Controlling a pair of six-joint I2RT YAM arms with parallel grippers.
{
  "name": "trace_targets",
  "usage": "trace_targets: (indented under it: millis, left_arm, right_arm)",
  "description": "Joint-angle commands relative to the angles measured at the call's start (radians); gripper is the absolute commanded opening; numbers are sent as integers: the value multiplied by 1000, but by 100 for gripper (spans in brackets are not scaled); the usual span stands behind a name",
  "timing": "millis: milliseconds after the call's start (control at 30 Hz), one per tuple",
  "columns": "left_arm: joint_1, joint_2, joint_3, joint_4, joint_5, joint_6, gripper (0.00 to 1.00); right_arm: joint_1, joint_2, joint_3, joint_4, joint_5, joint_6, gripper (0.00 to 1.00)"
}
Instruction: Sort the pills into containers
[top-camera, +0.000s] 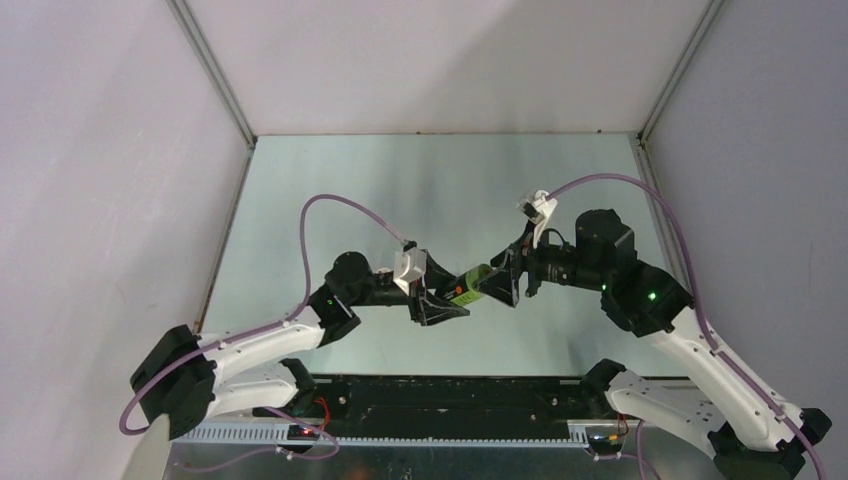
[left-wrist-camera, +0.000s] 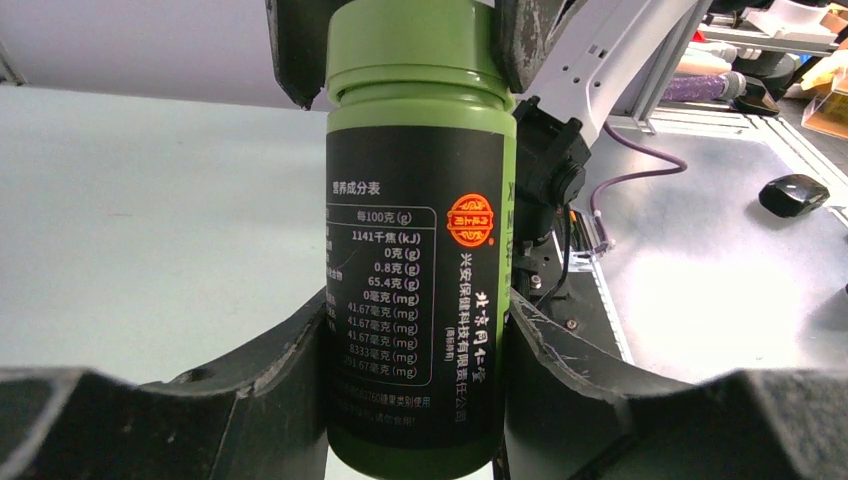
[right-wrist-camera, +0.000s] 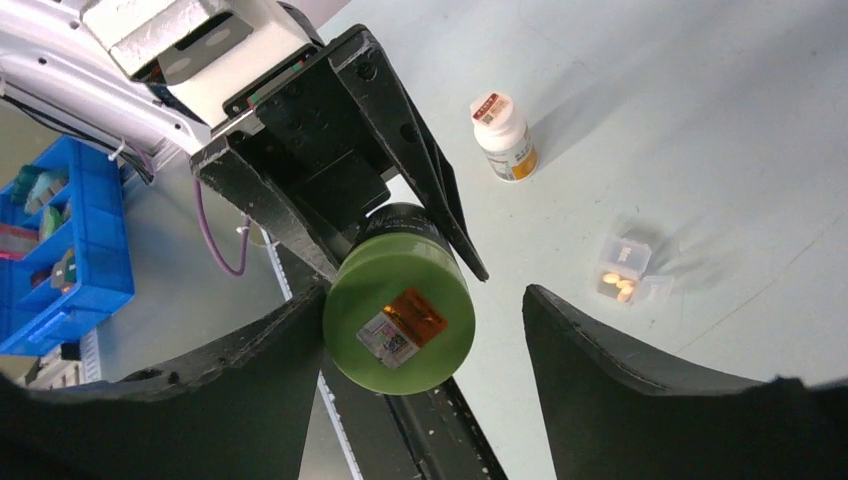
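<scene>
A green pill bottle (left-wrist-camera: 420, 250) with a black label is held above the table, and my left gripper (left-wrist-camera: 417, 330) is shut on its body. Its green cap (right-wrist-camera: 398, 312) points at my right gripper (right-wrist-camera: 425, 300), which is open around it: one finger (right-wrist-camera: 250, 370) touches the cap's side, the other (right-wrist-camera: 620, 380) stands well apart. From above, both grippers meet at the bottle (top-camera: 467, 287) over the table's near middle. The containers (right-wrist-camera: 625, 272), a small translucent pill box, lie on the table with orange pills (right-wrist-camera: 618, 284) in one compartment.
A white pill bottle (right-wrist-camera: 505, 137) with an orange label stands on the table beyond the pill box. Blue bins (right-wrist-camera: 60, 250) sit off the table's side. White enclosure walls (top-camera: 120, 150) surround the table.
</scene>
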Motion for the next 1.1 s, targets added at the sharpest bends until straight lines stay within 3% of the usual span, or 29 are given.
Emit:
trace_targets:
  millis: [0, 333, 600, 800, 867, 1067]
  left_arm:
    - [2, -2, 53, 44, 45, 3, 0]
    - [2, -10, 43, 72, 36, 6, 0]
    - [1, 0, 34, 73, 25, 5, 0]
    - [1, 6, 39, 80, 17, 3, 0]
    - [1, 6, 43, 80, 18, 1, 0]
    - [2, 3, 52, 67, 36, 1, 0]
  right_arm:
    - [1, 25, 8, 59, 77, 51, 74]
    - [-13, 90, 9, 82, 294, 244, 80]
    - [-29, 8, 8, 116, 286, 278, 95]
    - [-45, -61, 8, 78, 84, 112, 97]
    - [-44, -63, 7, 31, -77, 41, 97]
    - [-41, -54, 10, -57, -142, -28, 97]
